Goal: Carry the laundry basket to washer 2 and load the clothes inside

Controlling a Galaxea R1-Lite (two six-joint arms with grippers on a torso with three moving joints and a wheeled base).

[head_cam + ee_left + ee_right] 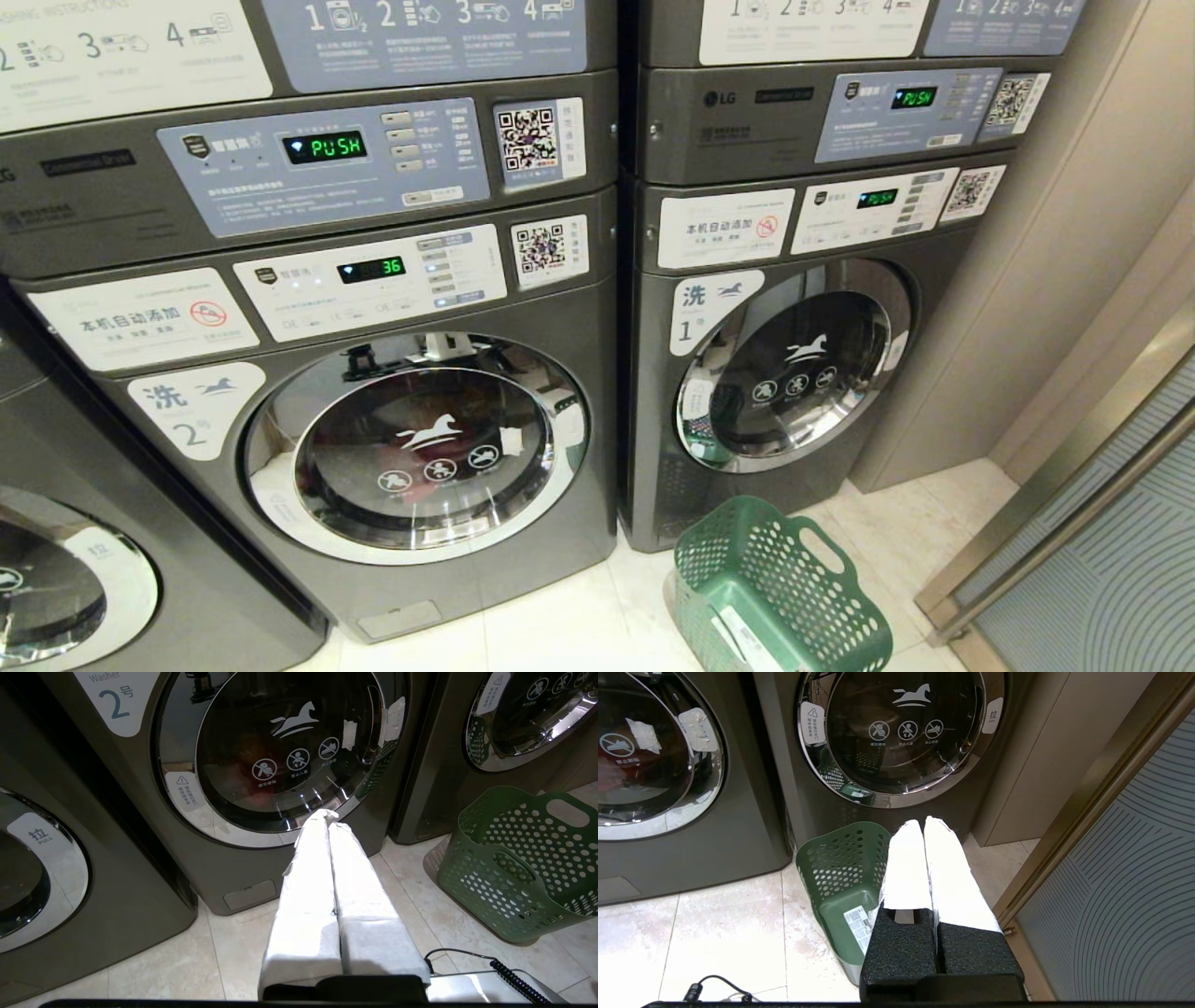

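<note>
Washer 2 [415, 448] stands at centre left, its round chrome-rimmed door [280, 742] closed and its display lit. A dim reddish shape [252, 788] shows behind the glass; I cannot tell whether it is the clothes. The green laundry basket [747, 560] sits on the floor in front of washer 1 [794, 364], holding only a white label [857, 921]. Neither arm appears in the head view. My left gripper [327, 816] is shut and empty, low before washer 2's door. My right gripper [923, 823] is shut and empty above the basket's [840, 858] right side.
A third washer [56, 579] stands at far left, with dryers [327, 149] stacked above. A beige wall panel [1046, 280] and a metal-framed glass door [1074, 523] close off the right. A black coiled cable [509, 975] lies near the left wrist.
</note>
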